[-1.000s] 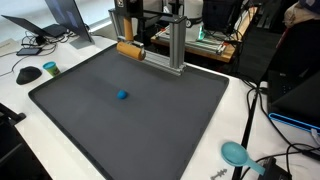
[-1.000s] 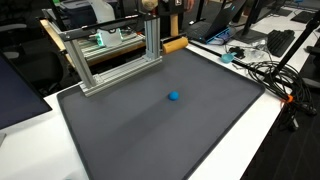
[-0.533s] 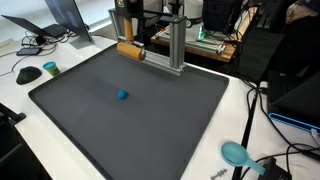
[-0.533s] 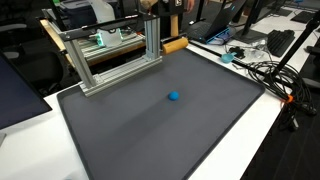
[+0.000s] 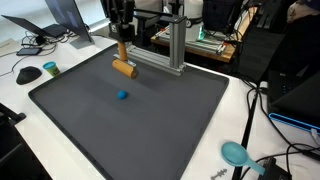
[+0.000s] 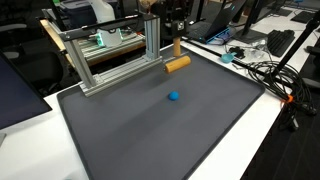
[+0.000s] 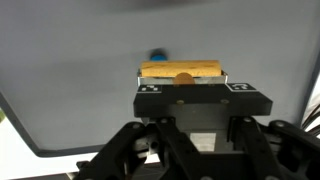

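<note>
Hand (image 5: 122,58) closed on tan wooden cylinder (image 5: 124,68), gripped by its upright handle, held level. Cylinder near blue ball (image 5: 122,96), not touching; ball rests on dark mat (image 5: 150,125).

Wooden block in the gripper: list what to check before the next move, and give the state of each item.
1. Grip: the gripper is shut on the wooden block - ok.
2. The wooden block lies level across the jaws in the wrist view - ok.
3. The wooden block is apart from the metal frame - ok.
4. The blue piece lies apart from the wooden block on the grey mat - ok.
5. Gap between the wooden block and the grey mat - ok.
</note>
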